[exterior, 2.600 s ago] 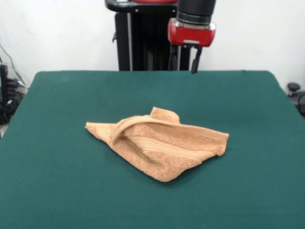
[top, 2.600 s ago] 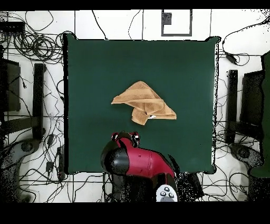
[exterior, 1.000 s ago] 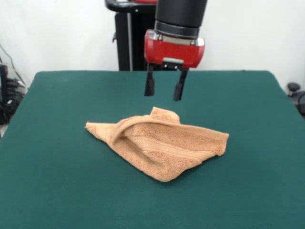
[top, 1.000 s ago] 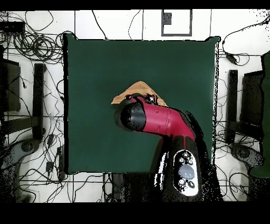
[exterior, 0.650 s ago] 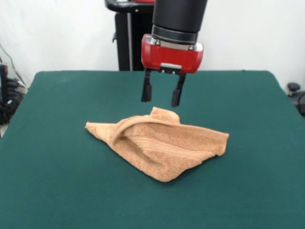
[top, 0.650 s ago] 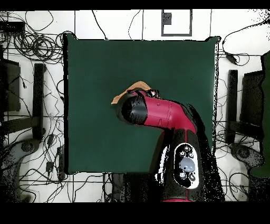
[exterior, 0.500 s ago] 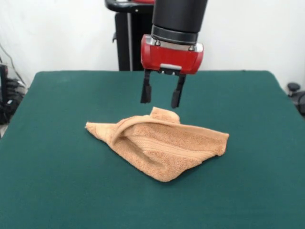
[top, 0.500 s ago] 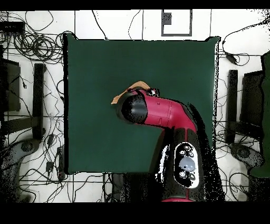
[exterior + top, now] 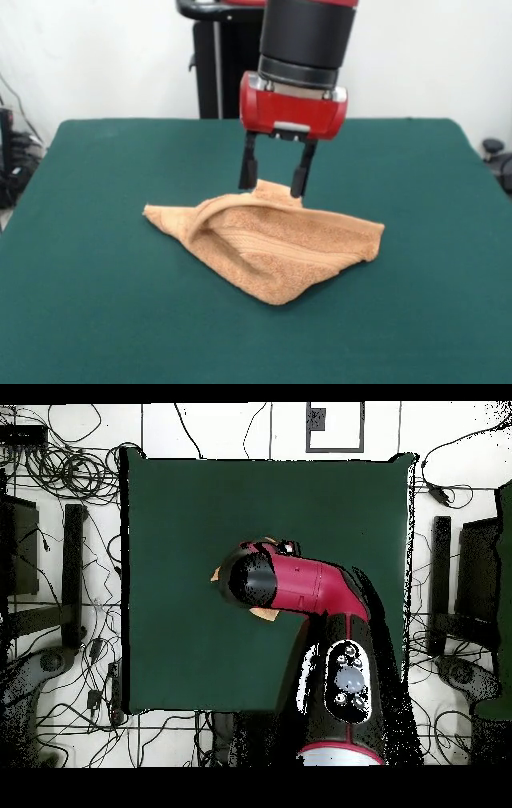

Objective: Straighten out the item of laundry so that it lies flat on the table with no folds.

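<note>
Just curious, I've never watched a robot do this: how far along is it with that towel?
Nothing flattened yet: the towel lies folded in a heap on the table. In hand: the gripper hangs with open jaws either side of the raised fold at the back. Left: grasping and spreading it flat.

A: What is the towel [image 9: 272, 248] looking like up close?
B: It is showing a rough, looped terry pile, matt orange-tan, with a flatter woven band running across it.
A: And the table [image 9: 96, 320]?
B: It is wearing a dark green felt-like cloth, matt and even.
A: The gripper [image 9: 272, 178]?
B: Its red housing is shining like glossy plastic, while the black fingers [image 9: 248, 170] are looking dull.
</note>
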You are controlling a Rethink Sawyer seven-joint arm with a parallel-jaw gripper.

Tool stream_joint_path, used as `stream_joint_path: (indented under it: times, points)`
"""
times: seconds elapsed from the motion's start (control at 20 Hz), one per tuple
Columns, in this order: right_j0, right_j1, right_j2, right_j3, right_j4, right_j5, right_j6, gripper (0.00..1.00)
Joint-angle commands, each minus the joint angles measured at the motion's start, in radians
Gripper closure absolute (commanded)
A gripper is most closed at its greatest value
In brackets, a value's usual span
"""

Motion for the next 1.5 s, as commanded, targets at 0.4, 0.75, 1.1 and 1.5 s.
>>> stream_joint_path:
  times: [0.4, 0.75, 1.1, 1.5]
  points:
    - [-0.006, 0.143, 0.090, -0.005, -0.068, -0.035, 0.054, 0.00]
    - [0.015, 0.166, 0.063, 0.021, -0.066, -0.080, 0.124, 0.00]
    - [0.124, 0.174, -0.100, 0.037, -0.011, -0.060, 0.305, 0.00]
    - [0.181, 0.161, -0.172, 0.061, 0.057, -0.018, 0.338, 0.00]
